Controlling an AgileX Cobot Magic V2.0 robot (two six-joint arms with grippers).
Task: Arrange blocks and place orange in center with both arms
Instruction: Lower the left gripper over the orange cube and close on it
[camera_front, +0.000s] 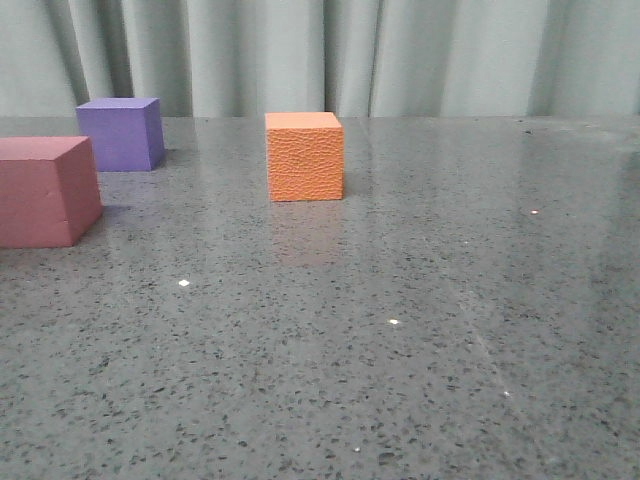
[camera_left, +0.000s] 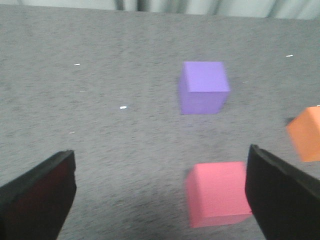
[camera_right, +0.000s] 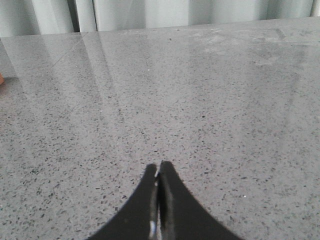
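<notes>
Three foam cubes sit on the speckled grey tabletop (camera_front: 420, 330), all toward its left and far part in the front view. Nearest and at the left edge of that view, partly cut off, is the dusty pink cube (camera_front: 45, 190). Just behind it, farther back, stands the purple cube (camera_front: 120, 133), apart from the pink one. Well to the right of both, near the middle of the far table, the orange cube (camera_front: 304, 156) stands upright and alone, its wrinkled face toward the camera. Pale pleated curtains (camera_front: 400, 55) hang behind the table's far edge.

Neither arm shows in the front view. From the left wrist camera, the left gripper (camera_left: 160, 200) hangs above the table with its two black fingers (camera_left: 35, 200) spread wide and nothing between them. The pink cube (camera_left: 217, 192) lies close by the other finger, apparently just inside the gap (the picture is blurred, so I cannot tell whether they touch). The purple cube (camera_left: 204, 86) lies beyond the pink one, clear of the fingers, and the orange cube (camera_left: 307, 132) shows only in part at the picture's edge, outside the gap.

From the right wrist camera, the right gripper (camera_right: 158, 200) has its fingertips pressed together, holding nothing, over bare tabletop. A sliver of orange (camera_right: 1, 80) shows at that picture's edge, well apart from the fingertips.
</notes>
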